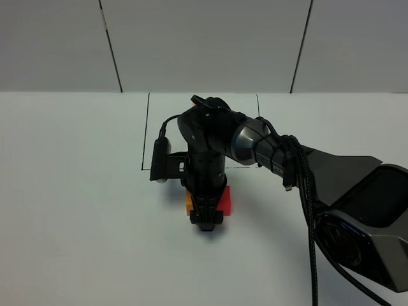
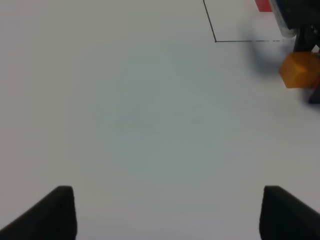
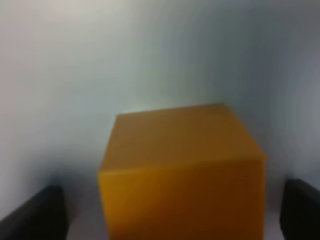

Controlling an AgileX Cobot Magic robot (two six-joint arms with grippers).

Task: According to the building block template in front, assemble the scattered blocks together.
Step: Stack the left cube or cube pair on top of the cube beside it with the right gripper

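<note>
While you look from above, the right gripper (image 1: 205, 220) hides all but slivers of the orange cube (image 1: 189, 204) and red cube (image 1: 224, 199), side by side below the drawn rectangle (image 1: 145, 134). Your left gripper's (image 2: 167, 212) fingers stand spread over bare table (image 2: 130, 120). Your right wrist view shows matte orange between parted fingers (image 3: 35, 215), contact perhaps not made.

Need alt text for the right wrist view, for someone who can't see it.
A small matte orange cube fills the lower middle of the frame, sitting between the two black fingertips of the right gripper, which stand apart from its sides. Behind it is plain white tabletop, slightly blurred.
</note>
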